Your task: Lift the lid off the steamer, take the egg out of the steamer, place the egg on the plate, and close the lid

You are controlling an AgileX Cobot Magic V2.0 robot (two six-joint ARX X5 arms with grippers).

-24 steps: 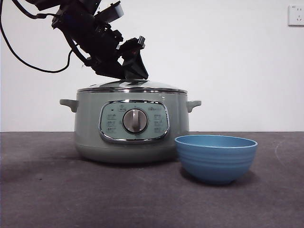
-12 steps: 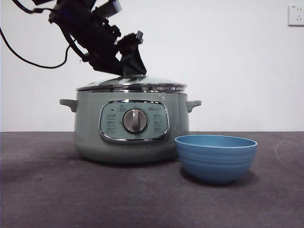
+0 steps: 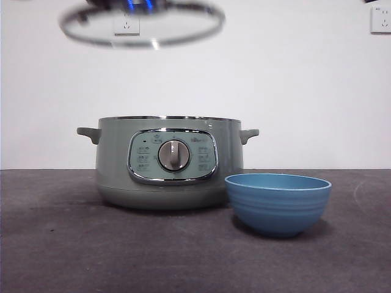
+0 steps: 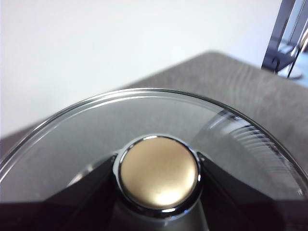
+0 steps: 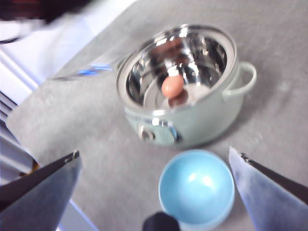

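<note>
Front: glass lid (image 3: 142,24) held high above the open steamer (image 3: 168,162), left of centre; blue bowl (image 3: 278,203) near-right. Left wrist: left gripper (image 4: 159,192) clamped on lid knob (image 4: 159,174). Right wrist: right gripper (image 5: 154,166) wide open, empty, above the bowl; egg (image 5: 172,87) in steamer just beyond, upright, right arm nearer.

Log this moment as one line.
left gripper: holds lid aloft | steamer: open, egg inside | right gripper: open

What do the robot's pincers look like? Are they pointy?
Each pincer has two flat jaws. The right pincer has wide, dark grey jaws tapering to narrow tips. The left pincer shows only two black, wedge-shaped jaws. No cables or markings show.
</note>
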